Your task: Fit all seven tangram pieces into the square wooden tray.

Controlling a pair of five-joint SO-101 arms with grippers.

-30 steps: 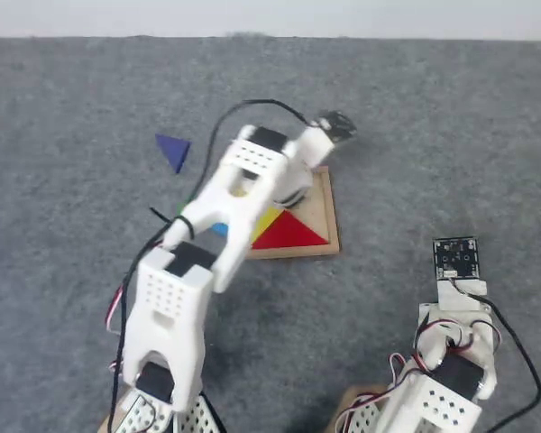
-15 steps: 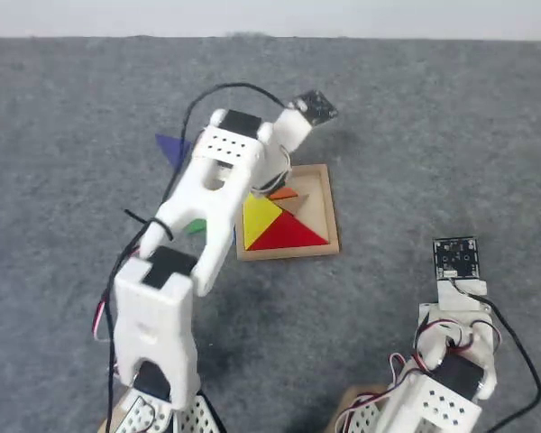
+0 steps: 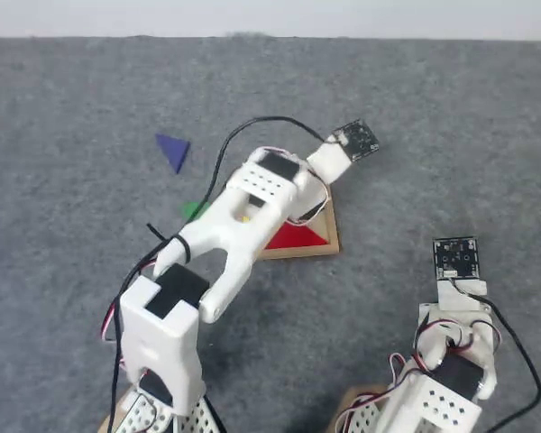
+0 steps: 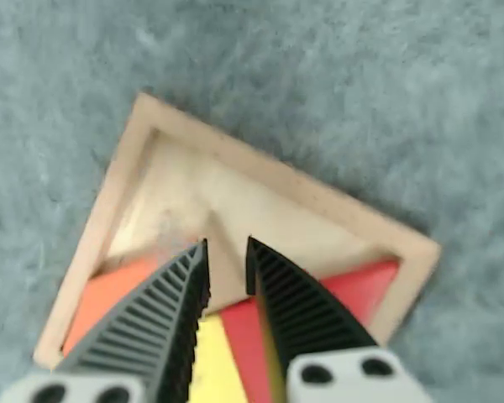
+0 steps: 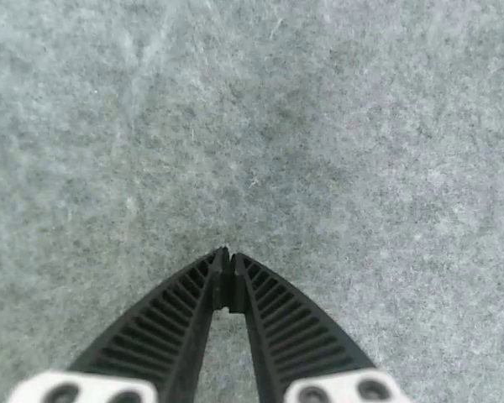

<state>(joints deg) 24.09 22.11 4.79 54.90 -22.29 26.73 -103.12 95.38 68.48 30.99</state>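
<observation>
The square wooden tray (image 3: 332, 225) lies mid-table, mostly under my left arm (image 3: 252, 194). A red triangle (image 3: 293, 236) shows at its near edge. In the left wrist view the tray (image 4: 319, 189) holds an orange piece (image 4: 109, 294), a yellow piece (image 4: 206, 369), the red triangle (image 4: 361, 281) and a tan-brown piece (image 4: 227, 277). My left gripper (image 4: 227, 245) hangs over the brown piece, open by a narrow gap. A blue triangle (image 3: 173, 152) and a green piece (image 3: 194, 209) lie on the carpet left of the tray. My right gripper (image 5: 227, 260) is shut over bare carpet.
Grey carpet covers the whole table. My right arm (image 3: 455, 361) sits folded at the near right, its wrist board (image 3: 455, 257) right of the tray. A black cable (image 3: 279, 122) loops above the left arm.
My left arm swung left off the tray, then back right over it, now hiding the yellow and orange pieces from above. The right arm has not moved.
</observation>
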